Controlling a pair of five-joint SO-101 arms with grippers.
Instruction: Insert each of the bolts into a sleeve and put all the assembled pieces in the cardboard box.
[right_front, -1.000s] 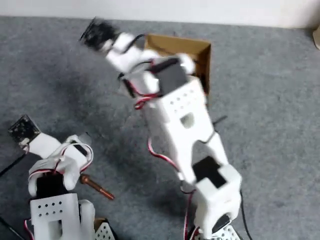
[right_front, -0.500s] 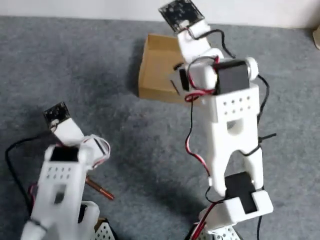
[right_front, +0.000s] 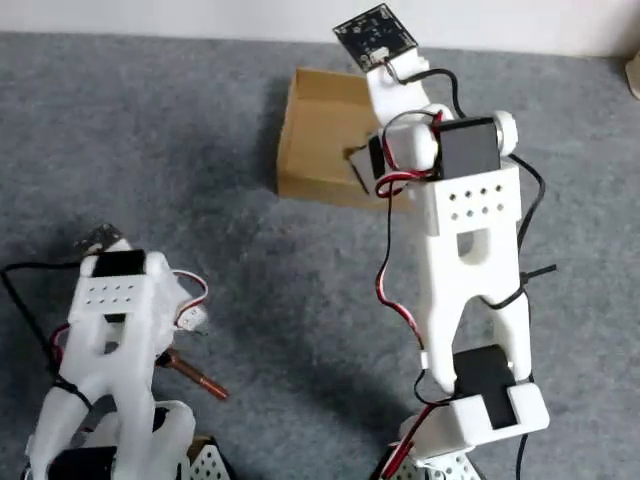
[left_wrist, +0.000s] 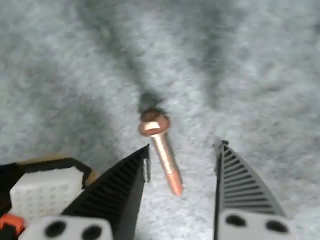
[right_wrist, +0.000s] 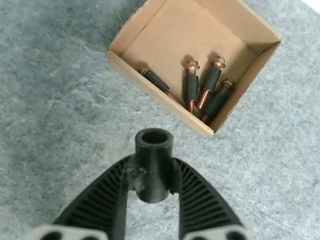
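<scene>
The job is looking mostly done: four assembled pieces (right_wrist: 192, 87), as far as I can tell, are lying in the cardboard box (right_wrist: 165, 40) at the far middle of the grey carpet (right_front: 250, 300). One bolt (left_wrist: 164, 155) is lying loose near left. The left gripper (left_wrist: 183, 146) is hanging over it, jaws spread wide and holding nothing. The right gripper (right_wrist: 154, 165) is clamping an upright black sleeve (right_wrist: 154, 175) beside the box. Insertion and boxing are remaining. Open carpet is lying between the arms; the left arm's base (right_front: 205, 462) is crowding the bolt's near end.
</scene>
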